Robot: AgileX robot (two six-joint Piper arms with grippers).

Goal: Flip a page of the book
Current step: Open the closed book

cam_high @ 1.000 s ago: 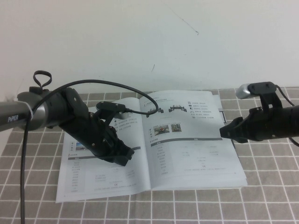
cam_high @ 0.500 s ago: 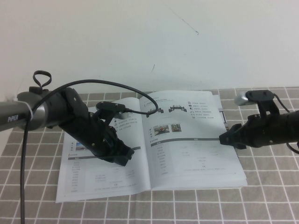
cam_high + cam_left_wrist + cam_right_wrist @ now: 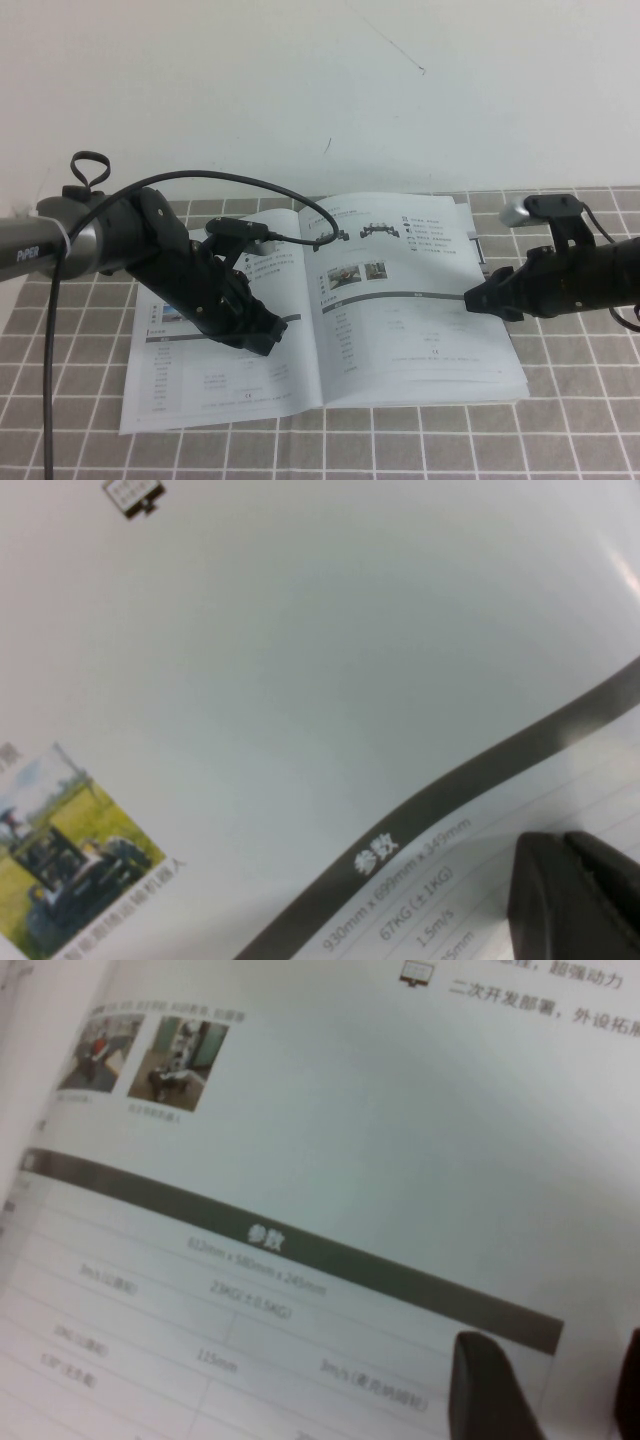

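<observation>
The book (image 3: 215,385) lies open on the checked cloth. My left gripper (image 3: 262,340) is shut and its tips rest on the left-hand page, just below the grey bar; the left wrist view shows its closed fingers (image 3: 575,900) on the table lines. The page (image 3: 405,310), on the right side, has two black chassis, two small photos and a grey-barred table. My right gripper (image 3: 478,299) is open, low over that page's outer edge beside the grey bar (image 3: 300,1245). One of its fingers (image 3: 490,1390) is over the table rows, the other at the picture's edge.
A grey-and-white checked cloth (image 3: 580,400) covers the table in front of a white wall. The left arm's black cable (image 3: 230,180) loops over the book's left side. A stack of further pages (image 3: 510,375) lies under the right-hand sheet.
My right gripper has come down and a little leftwards, closer to the right page's outer edge. The left arm and the book have not moved.
</observation>
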